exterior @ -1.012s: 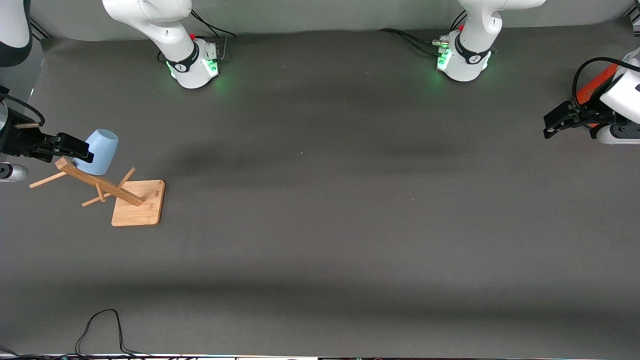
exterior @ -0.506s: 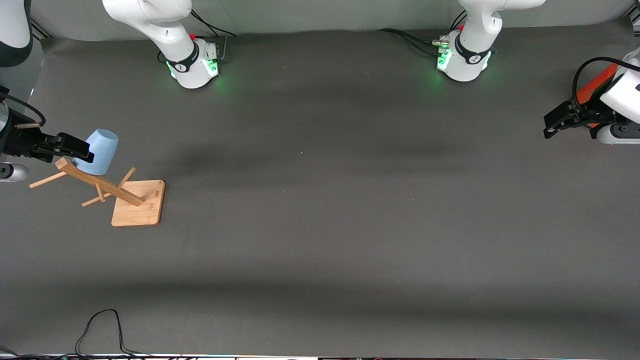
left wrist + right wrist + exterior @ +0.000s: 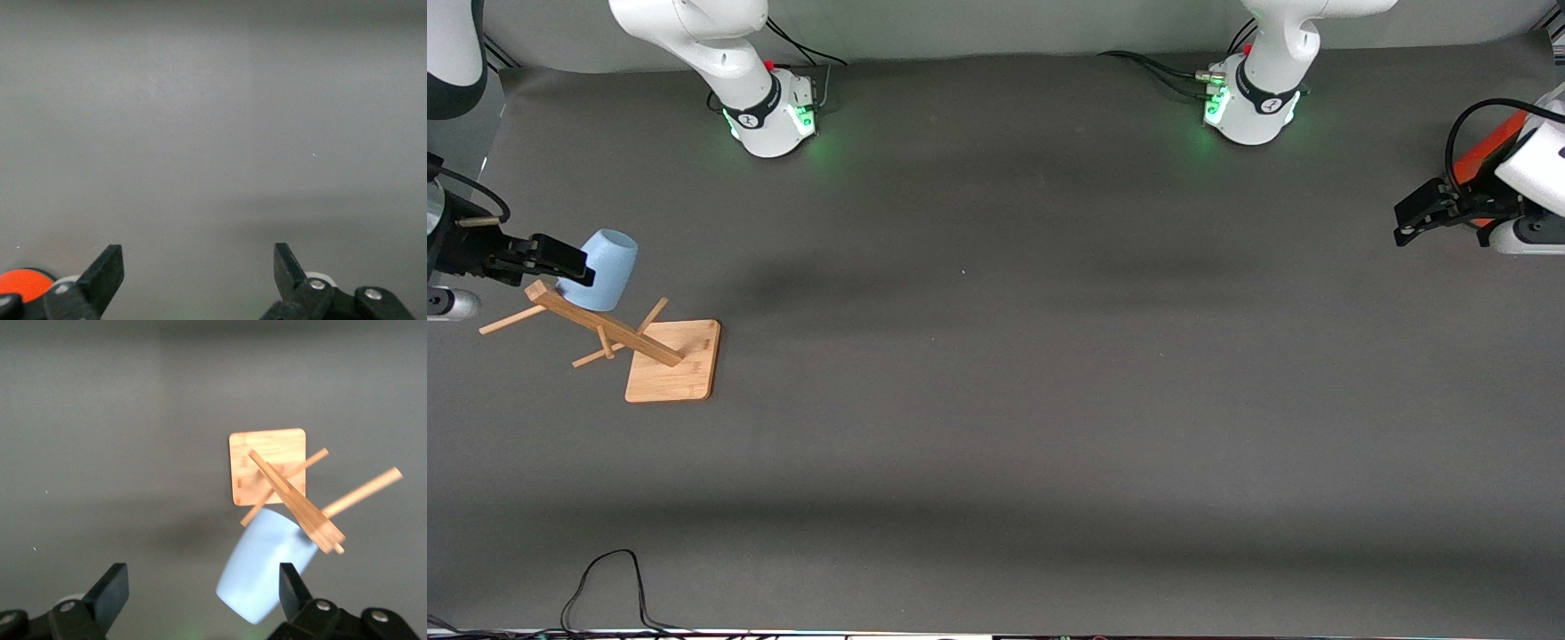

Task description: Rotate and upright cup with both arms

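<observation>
Fingers (image 3: 112, 590) of the right gripper (image 3: 560, 260) spread wide, nothing between them yet; same on the left gripper (image 3: 198, 273), fingers (image 3: 107, 272) parted and empty.

Nearest the front camera, toward the right arm's end of the tabletop (image 3: 996, 400): square bamboo base (image 3: 673, 361) of a wooden rack. Rising from it, a slanted post (image 3: 600, 322) with thin pegs (image 3: 509, 320) sticking out. Just past the post's upper end, the pale-blue cup (image 3: 603, 268), hung mouth-down on a peg. Right gripper level with the cup, beside it, close but apparently not gripping. Left gripper idle over the left arm's end of the tabletop, an orange-red part of the arm near it.

Likely risks: closing off-centre on the tapered wall and squirting the cup sideways; snagging a peg on the way in and dragging or toppling the light rack; pulling away off the peg's line and jamming the cup.
</observation>
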Available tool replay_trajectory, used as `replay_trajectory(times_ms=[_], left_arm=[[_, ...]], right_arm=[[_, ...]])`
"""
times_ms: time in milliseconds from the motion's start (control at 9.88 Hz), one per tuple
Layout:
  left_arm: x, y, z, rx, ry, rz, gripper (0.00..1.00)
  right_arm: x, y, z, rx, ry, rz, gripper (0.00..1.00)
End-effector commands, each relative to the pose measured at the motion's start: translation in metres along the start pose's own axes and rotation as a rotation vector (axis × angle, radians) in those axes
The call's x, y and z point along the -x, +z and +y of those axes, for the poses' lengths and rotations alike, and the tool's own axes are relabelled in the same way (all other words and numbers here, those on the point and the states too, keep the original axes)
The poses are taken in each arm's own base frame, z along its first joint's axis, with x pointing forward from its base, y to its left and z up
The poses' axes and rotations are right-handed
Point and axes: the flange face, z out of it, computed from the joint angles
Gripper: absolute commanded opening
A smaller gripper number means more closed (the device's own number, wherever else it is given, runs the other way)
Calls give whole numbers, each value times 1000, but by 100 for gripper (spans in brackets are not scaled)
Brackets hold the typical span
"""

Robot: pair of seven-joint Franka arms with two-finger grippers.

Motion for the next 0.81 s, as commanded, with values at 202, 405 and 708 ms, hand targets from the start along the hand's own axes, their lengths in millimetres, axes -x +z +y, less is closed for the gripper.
replay_trajectory(times_ms=[202, 405, 708], left_arm=[[-1, -9, 4, -2, 14, 6, 100], [-1, -9, 3, -2, 13, 6, 100], [-1, -9, 4, 1, 12, 6, 100]], right_arm=[[53, -3, 50, -12, 32, 37, 100], [53, -1, 55, -21, 95, 30, 100], [52, 2, 53, -28, 494, 10, 100]])
